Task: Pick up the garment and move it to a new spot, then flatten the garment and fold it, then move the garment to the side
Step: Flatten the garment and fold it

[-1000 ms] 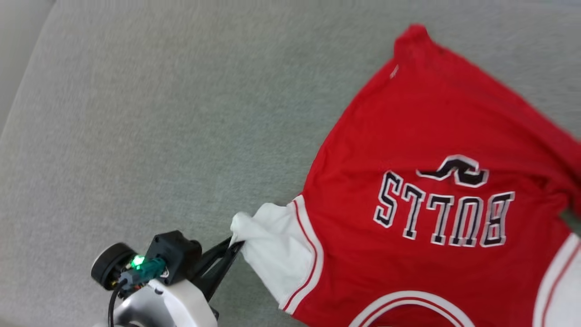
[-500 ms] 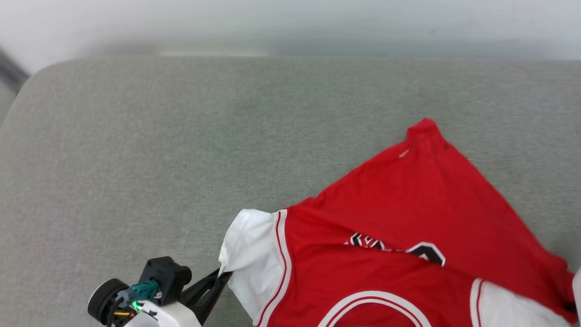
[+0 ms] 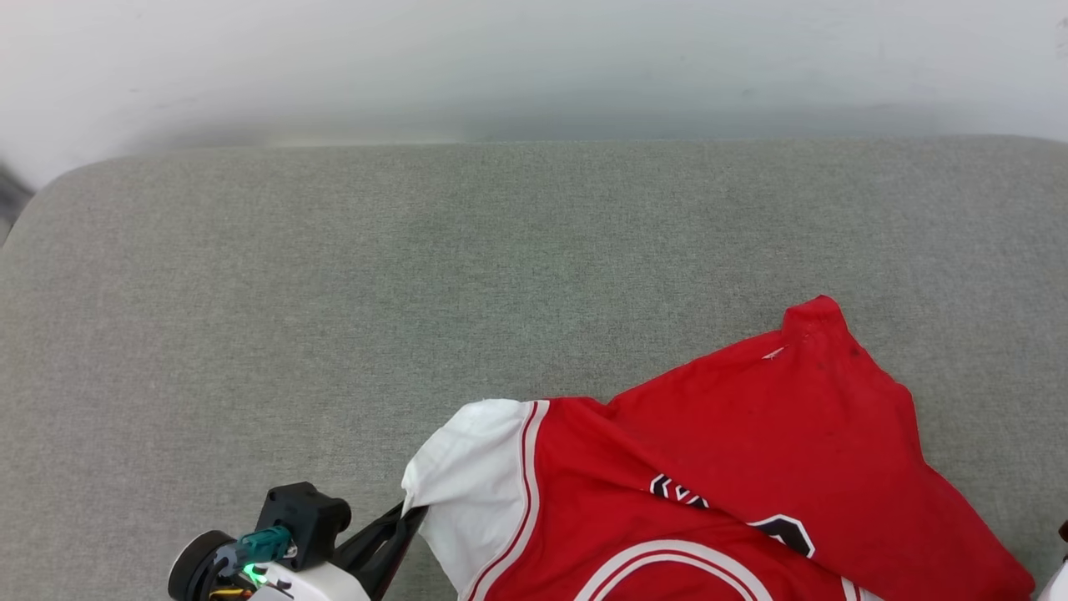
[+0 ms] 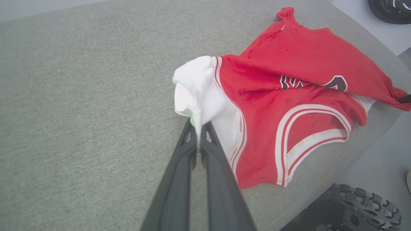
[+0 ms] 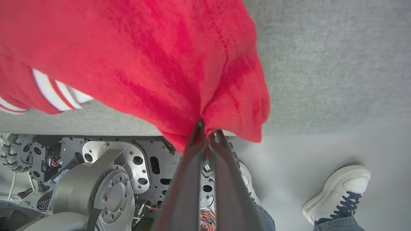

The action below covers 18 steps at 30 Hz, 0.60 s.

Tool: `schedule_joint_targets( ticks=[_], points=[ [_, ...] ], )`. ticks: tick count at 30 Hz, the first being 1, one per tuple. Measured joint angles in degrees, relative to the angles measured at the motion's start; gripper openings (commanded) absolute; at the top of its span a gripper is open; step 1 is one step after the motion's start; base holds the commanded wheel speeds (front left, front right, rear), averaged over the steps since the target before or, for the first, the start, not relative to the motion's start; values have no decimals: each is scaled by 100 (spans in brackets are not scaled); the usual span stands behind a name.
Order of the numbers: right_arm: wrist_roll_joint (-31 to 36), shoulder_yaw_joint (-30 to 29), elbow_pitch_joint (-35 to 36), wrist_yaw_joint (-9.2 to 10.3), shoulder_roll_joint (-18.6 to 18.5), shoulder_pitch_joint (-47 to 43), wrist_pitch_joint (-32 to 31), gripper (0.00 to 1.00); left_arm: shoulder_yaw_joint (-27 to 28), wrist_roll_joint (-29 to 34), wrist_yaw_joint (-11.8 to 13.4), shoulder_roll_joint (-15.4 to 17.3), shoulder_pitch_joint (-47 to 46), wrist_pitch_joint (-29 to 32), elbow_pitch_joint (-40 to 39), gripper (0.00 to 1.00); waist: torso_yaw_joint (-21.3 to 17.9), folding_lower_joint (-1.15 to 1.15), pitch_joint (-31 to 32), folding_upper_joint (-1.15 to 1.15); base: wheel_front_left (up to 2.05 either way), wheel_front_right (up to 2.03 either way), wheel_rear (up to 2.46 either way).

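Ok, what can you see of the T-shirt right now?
The T-shirt is red cloth with white sleeves, red-and-white striped trim at collar and sleeves, and dark white-edged lettering half hidden under a fold. It lies rumpled, folded over itself, on the grey cushion near its front edge. The left gripper is shut on a white sleeve, the right gripper on a bunched red edge.

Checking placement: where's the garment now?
Head view: the garment lies lower right on the grey cushion, near its front edge, left tool pinching a white sleeve and right tool a red edge.
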<state>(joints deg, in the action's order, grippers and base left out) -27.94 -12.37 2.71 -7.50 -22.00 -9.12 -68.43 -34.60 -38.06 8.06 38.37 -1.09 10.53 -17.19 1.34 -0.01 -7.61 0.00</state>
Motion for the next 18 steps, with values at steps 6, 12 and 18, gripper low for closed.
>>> schedule_joint_targets(
  ticks=[6,12,18],
  points=[
    [-114,78,63,0,-51,113,326,100,0,0,2,34,3,40,-46,0,40,0,19,0,0,0,0],
    [-579,136,400,0,-197,659,437,100,-52,53,0,29,-29,62,-131,0,135,1,-61,0,0,0,0],
    [-613,290,717,0,-512,1466,290,100,-123,178,-34,3,-182,89,-261,0,303,1,-266,0,0,0,0]
  ],
)
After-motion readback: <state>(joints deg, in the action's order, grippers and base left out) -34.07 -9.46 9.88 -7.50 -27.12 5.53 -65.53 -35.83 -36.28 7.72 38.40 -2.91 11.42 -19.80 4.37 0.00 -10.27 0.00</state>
